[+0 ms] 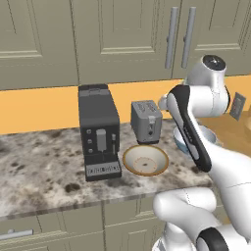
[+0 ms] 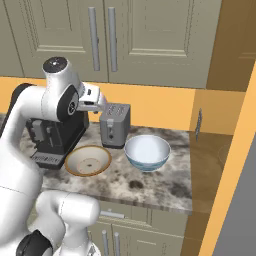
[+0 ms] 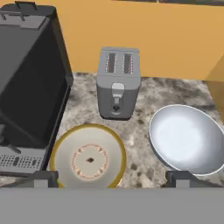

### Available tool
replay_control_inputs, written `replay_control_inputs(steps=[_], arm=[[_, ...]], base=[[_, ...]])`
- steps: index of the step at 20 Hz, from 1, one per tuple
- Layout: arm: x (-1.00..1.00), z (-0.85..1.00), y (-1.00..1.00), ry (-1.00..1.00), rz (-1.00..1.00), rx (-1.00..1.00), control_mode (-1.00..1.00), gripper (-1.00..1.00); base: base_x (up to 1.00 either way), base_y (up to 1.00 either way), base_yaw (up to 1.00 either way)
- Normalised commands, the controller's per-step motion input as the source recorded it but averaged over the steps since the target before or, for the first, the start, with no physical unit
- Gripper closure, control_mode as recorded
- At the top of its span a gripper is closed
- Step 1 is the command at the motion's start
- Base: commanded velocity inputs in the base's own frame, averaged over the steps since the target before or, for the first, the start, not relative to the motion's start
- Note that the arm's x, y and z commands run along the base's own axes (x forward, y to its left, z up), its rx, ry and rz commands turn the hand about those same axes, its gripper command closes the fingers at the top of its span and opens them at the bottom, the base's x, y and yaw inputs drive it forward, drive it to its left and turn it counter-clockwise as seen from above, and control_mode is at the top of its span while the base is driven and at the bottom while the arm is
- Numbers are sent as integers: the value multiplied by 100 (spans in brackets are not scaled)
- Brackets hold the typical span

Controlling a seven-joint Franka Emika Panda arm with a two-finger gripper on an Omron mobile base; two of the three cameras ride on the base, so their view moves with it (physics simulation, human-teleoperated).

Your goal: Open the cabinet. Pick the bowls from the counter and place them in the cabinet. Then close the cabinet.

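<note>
Speckled grey-brown granite counter (image 1: pixel 44 162) fills your lower frame, carrying the wide tan bowl (image 1: pixel 145 160) at centre and the white-blue bowl (image 2: pixel 147 151) right of it. Your gripper (image 3: pixel 111 178) hovers above, jaws wide apart. Grey-beige cabinet (image 1: pixel 147 34) doors sit closed up top.

On the bench (image 1: pixel 44 166): coffee machine (image 1: pixel 99 131) at left, toaster (image 1: pixel 146 121) just right of it and further back toward the wall. Before the toaster, shallow bowl (image 1: pixel 145 160); right of that, deeper bowl (image 2: pixel 147 152), the two near but apart. Above, on the wall, cabinet (image 2: pixel 150 40) with doors shut, handles (image 2: pixel 102 39) side by side over the toaster. Below the bench edge, drawers (image 1: pixel 29 230).
</note>
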Motion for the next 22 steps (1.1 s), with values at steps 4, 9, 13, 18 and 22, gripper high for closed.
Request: replay_control_inputs(steps=[4,9,13,18,22], arm=[[-6,51,-35,-38,-6,-9,-100,-100],[0,60,-29,-30,-4,-6,-100,-100],[-3,62,-12,-16,-3,-4,-100,-100],[-2,58,-14,-3,-4,0,-100,-100],[0,58,-1,0,-3,0,-100,-100]], base=[[0,0,0],[0,0,0],[0,0,0],[0,0,0],[0,0,0]])
